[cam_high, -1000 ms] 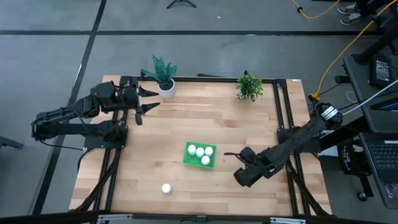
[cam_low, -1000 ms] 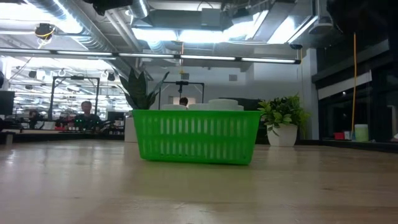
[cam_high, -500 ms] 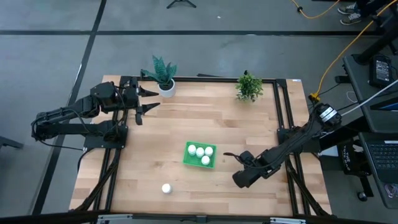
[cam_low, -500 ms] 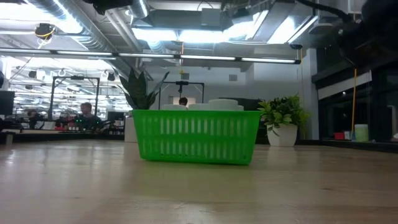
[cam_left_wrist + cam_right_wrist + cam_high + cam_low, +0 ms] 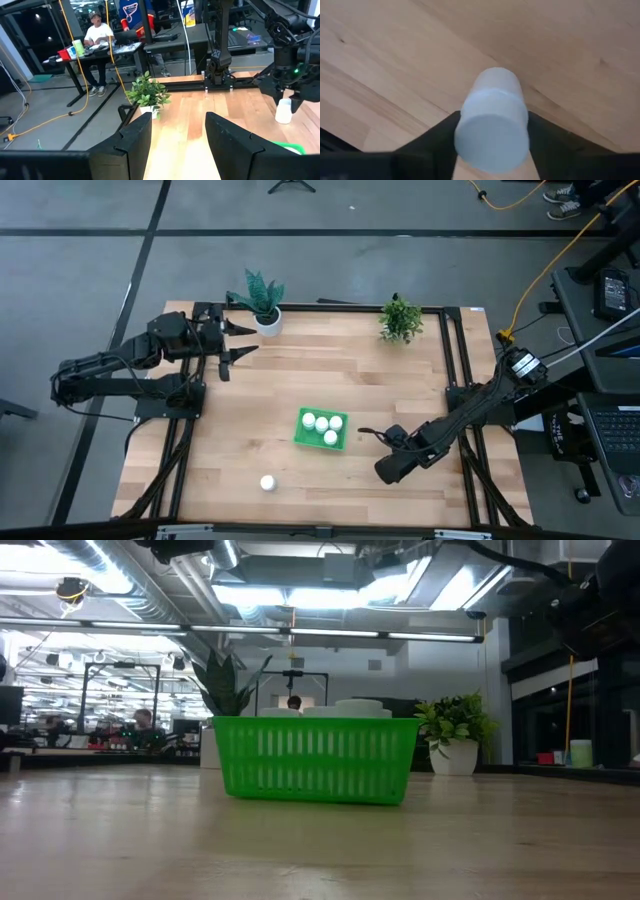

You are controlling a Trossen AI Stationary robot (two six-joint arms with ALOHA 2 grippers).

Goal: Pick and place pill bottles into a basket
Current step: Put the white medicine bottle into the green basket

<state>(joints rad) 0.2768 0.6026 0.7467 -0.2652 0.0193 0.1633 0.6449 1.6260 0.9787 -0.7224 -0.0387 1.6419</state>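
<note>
One pill bottle [image 5: 268, 482] stands alone near the lower edge of the high view, well apart from the rest. Right of centre, the right claw [image 5: 492, 131] is closing on another pill bottle [image 5: 493, 118] standing on the table [image 5: 250, 400], just right of the green basket [image 5: 303, 436], which holds four bottles [image 5: 322, 425]. The carry has not begun; the next move calls for lifting, swinging left over the basket and letting go. At upper left, the left claw [image 5: 243, 339] waits, spread, beside a potted plant [image 5: 262, 301].

You're in a robotics lab: exposed ceiling ducts [image 5: 120, 580], desks with monitors [image 5: 60, 735], cables [image 5: 560, 255] across the floor.
</note>
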